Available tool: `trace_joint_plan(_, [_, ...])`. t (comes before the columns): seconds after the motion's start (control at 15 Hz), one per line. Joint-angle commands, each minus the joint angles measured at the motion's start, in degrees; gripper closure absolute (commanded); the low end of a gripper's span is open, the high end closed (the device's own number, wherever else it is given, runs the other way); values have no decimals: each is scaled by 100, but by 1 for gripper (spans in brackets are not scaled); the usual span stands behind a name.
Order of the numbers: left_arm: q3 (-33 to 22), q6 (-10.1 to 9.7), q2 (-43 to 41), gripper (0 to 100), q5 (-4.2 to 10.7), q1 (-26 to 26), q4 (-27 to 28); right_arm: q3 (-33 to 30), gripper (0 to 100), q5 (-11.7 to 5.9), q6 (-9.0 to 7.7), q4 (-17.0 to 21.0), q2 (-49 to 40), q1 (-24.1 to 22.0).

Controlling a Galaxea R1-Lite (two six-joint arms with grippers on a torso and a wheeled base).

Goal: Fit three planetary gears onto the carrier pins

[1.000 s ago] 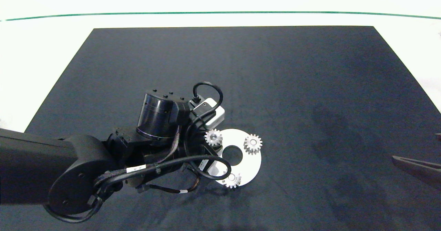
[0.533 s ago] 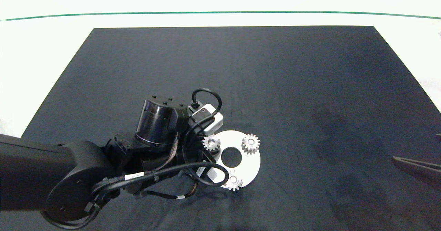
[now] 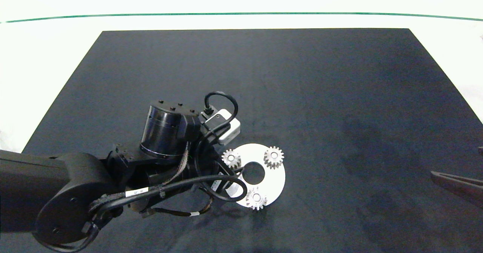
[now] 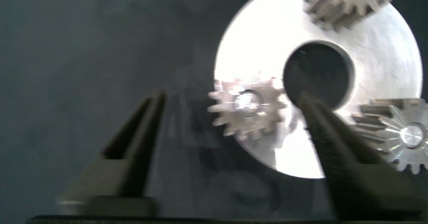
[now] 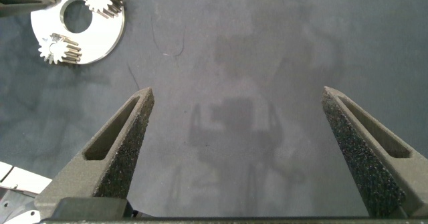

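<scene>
I see all three planetary gears (image 3: 256, 198) seated on the white disc (image 3: 276, 178); my left hand (image 4: 231, 127) spreads wide around one, my right hand (image 5: 237, 127) wide, well apart.

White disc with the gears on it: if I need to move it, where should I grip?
Grip the white disc by its bare outer rim, coming in from the right, probably with the right end effector. It lies flat on the mat; three gears crowd its top and the left end effector straddles the left one.

No legible text or labels anywhere.
</scene>
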Motion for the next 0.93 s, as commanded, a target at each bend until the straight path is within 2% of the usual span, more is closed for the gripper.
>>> trace_joint_plan(0.07, [46, 1, -429, 0, 132, 231, 85, 6, 0, -3, 100, 13, -26, 2])
trace_joint_plan(0.33, [327, -201, -1352, 0, 308, 1084, 269, 32, 0, 6, 109, 31, -404, -7])
trace_joint_plan(0.47, [529, -254, -1897, 0, 369, 1620, 331, 32, 0, 15, 100, 119, -597, -271])
trace_joint_plan(0.6, [819, -298, -2477, 0, 369, 2253, 331, 103, 0, 6, 100, 216, -852, -517])
trace_joint_plan(0.73, [1241, -289, -3171, 0, 369, 2745, 392, 296, 0, 6, 74, 224, -1116, -991])
trace_joint_plan(0.8, [1382, -289, -3593, 0, 369, 2956, 594, 375, 0, 6, 65, 224, -1256, -1123])
trace_joint_plan(0.93, [1452, -307, -4507, 0, 361, 3246, 1377, 498, 0, 6, 47, 339, -1590, -1387])
